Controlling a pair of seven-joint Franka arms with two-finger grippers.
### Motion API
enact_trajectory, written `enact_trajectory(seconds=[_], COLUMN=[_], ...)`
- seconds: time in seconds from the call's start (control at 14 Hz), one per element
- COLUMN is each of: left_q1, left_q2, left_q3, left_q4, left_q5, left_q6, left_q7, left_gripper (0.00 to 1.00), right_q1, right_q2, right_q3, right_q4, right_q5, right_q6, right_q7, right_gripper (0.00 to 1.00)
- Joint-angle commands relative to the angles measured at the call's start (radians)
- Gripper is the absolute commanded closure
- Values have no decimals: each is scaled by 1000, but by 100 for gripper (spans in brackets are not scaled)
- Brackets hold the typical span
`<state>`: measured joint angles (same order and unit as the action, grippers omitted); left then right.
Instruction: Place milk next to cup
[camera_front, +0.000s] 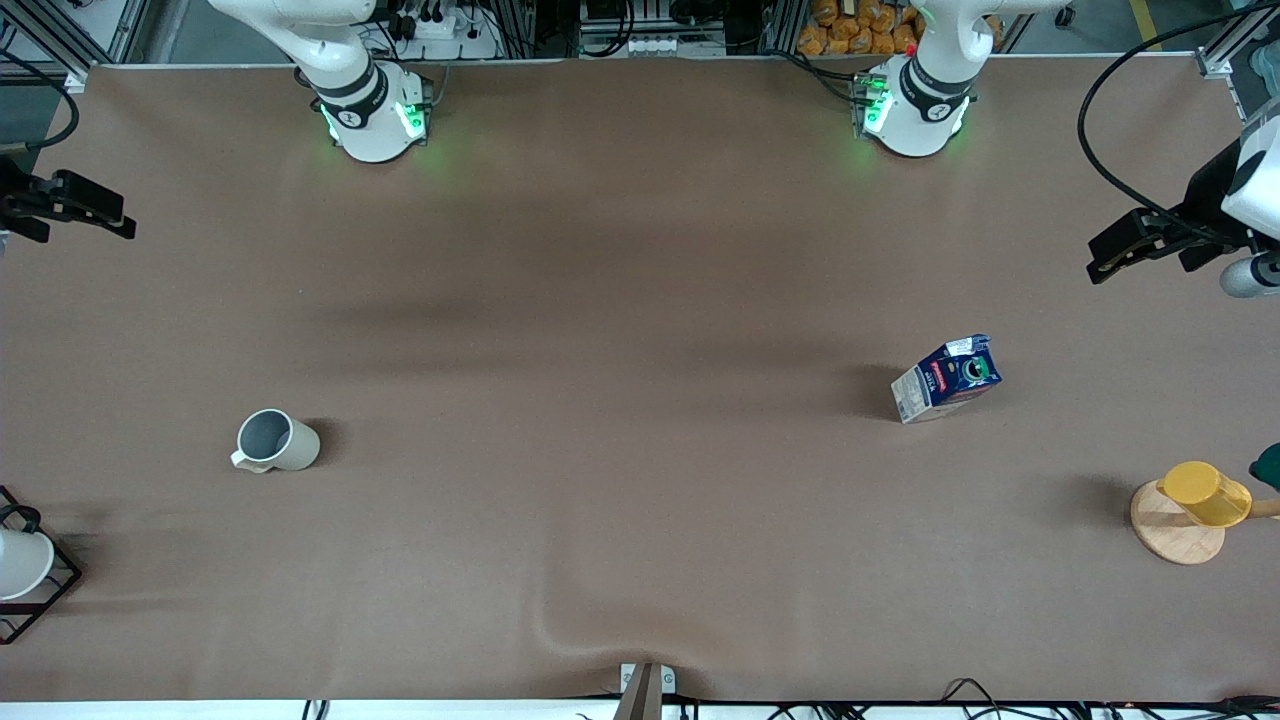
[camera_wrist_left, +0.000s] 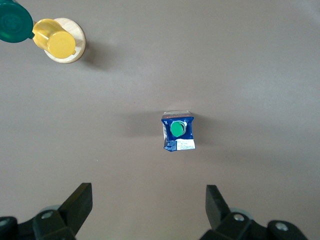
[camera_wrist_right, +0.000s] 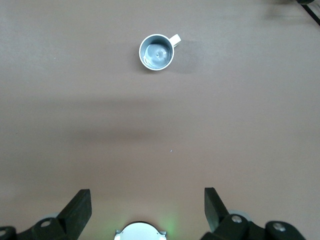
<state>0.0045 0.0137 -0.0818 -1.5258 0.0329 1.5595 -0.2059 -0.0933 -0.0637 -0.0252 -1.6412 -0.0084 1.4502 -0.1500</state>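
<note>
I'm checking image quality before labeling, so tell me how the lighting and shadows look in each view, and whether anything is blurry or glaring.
Front view: even overhead light, soft broad shadow bands on the table, short shadows beside the milk and the cup, green base lights glowing.
Left wrist view: milk sharp, faint shadow beside it, no glare.
Right wrist view: cup sharp, small sheen inside it, green glow at the frame's lower edge.

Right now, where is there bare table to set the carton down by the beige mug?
Bare cloth rings the cup all round, and the wide middle stretch between it and the milk is free. Crowded only at the ends: wire rack, yellow cup.
</note>
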Motion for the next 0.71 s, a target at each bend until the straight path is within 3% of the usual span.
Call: enact_trajectory(seconds=[0.0, 0.36, 0.64], left_q1=[3, -8, -9], left_q2=[-18, 15, 66], left_q3=[-3, -9, -21], left_q4=[-10, 26, -22], left_q5=[1, 2, -10], left_q6=[2, -10, 19], left_q7=[-12, -10, -44], left_gripper=[0, 0, 0], right_q1=[-11, -11, -11], right_q2=[-4, -4, 4], right_q3=[8, 8, 8], right_q4=[6, 6, 3], right_q5=[-7, -7, -7], right_q6=[-8, -8, -1], right_q7=[4, 4, 4], right_gripper=[0, 0, 0])
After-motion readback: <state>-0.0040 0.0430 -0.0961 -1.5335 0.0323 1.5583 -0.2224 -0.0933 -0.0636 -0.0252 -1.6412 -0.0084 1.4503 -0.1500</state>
